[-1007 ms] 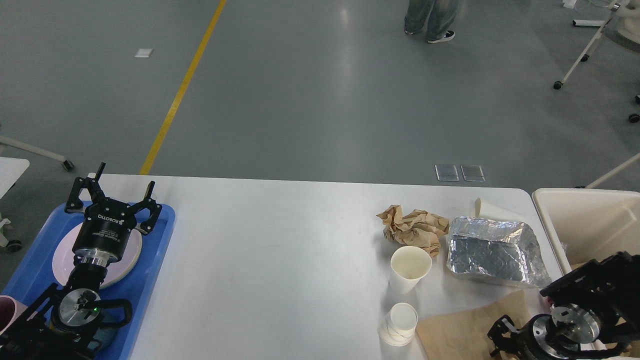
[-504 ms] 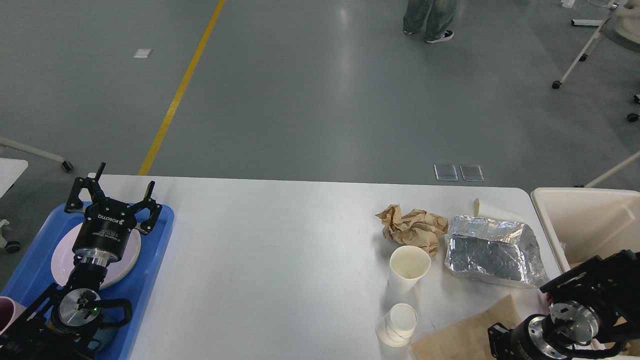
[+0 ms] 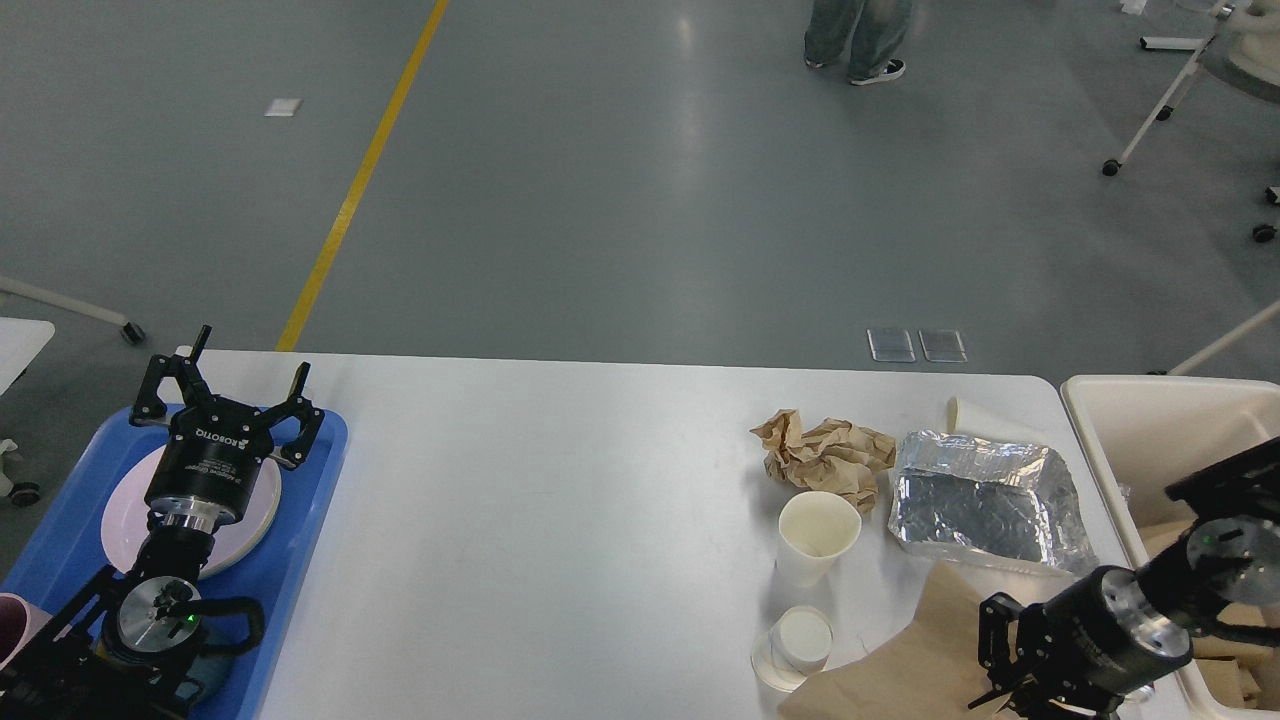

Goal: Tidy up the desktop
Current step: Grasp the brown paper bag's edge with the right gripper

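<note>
The white desktop carries litter at its right end: a crumpled brown paper ball, a foil tray, an upright paper cup, a tipped stack of paper cups and a brown paper sheet. My right gripper is at the bottom right, shut on the right edge of the brown sheet, whose near part is raised and bent. My left gripper is open and empty, hovering over the pink plate at the far left.
A blue tray at the left edge holds the pink plate and a pink cup. A beige bin stands beside the table's right end. A paper cup lies behind the foil tray. A person's legs stand far back.
My right arm swung up and to the right, and the brown sheet came with it, its edge lifting and folding up off the table. The left arm has not moved.
</note>
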`<state>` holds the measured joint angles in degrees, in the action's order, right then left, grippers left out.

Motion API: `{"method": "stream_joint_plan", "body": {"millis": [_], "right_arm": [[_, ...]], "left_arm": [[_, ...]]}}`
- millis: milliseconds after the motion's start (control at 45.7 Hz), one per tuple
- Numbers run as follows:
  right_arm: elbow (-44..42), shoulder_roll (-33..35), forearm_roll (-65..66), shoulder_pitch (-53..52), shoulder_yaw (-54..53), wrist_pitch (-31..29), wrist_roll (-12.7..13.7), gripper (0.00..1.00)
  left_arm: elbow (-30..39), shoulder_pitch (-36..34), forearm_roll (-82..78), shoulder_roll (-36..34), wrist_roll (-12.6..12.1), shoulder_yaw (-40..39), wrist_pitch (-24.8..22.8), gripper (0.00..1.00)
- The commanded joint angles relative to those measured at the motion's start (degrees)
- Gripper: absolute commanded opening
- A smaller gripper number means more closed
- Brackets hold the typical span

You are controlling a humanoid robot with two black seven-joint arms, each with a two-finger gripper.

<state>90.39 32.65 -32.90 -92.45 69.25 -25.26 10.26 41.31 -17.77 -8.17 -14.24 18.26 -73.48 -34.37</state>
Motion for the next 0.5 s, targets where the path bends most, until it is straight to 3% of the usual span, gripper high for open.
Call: {"method": "stream_joint_plan", "body": {"millis": [0, 285, 482], "right_arm": [[3.0, -0.7, 0.0, -8.9, 5.1, -5.2, 0.1, 0.00], [3.3, -7.8, 5.8, -31.4, 17.3, -13.6, 0.1, 0.00], [3.3, -9.4, 8.2, -41.7, 18.1, -18.4, -0.2, 0.00]], "left_arm": [[0.0, 0.0, 0.0, 0.0, -0.1, 0.0, 0.0, 0.96], [0.0, 0.0, 0.0, 0.0, -0.1, 0.0, 0.0, 0.96], [0.0, 0.0, 0.0, 0.0, -0.1, 0.0, 0.0, 0.96]]}}
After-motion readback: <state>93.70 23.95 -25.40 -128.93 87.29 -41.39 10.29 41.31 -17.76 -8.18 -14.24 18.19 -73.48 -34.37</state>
